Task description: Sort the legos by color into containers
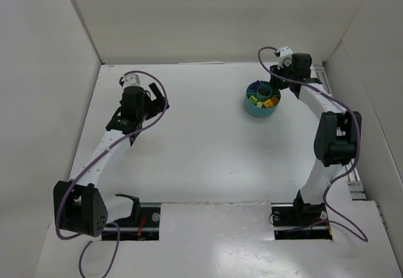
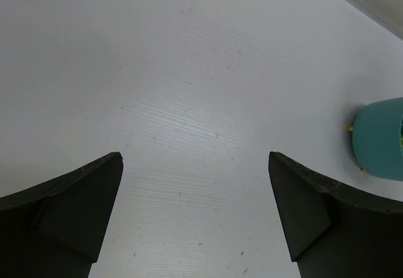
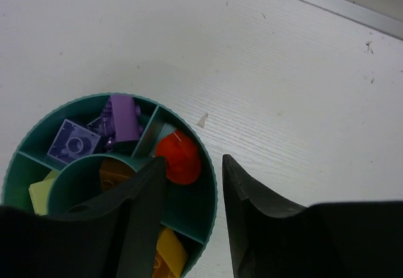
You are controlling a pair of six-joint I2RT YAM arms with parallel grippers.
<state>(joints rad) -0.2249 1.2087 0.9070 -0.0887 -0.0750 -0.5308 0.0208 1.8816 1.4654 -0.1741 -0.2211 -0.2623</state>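
The round teal dish [image 1: 253, 108] stands at the back right of the table, with small bricks in its compartments. In the right wrist view the dish [image 3: 211, 202] holds purple and lavender bricks [image 3: 123, 117], an orange piece [image 3: 179, 158], a yellow-orange brick [image 3: 167, 253], a light green brick [image 3: 39, 193] and a brown one [image 3: 113, 174] in the inner ring. My right gripper [image 3: 194, 165] is open and empty just above the dish's rim, by the orange piece. My left gripper [image 2: 195, 158] is open and empty over bare table at the back left; the dish [image 2: 381, 139] shows at its right.
White walls enclose the table on three sides. A metal rail [image 3: 327, 4] runs along the far right edge near the dish. A tiny white speck [image 3: 203, 120] lies on the table beside the dish.
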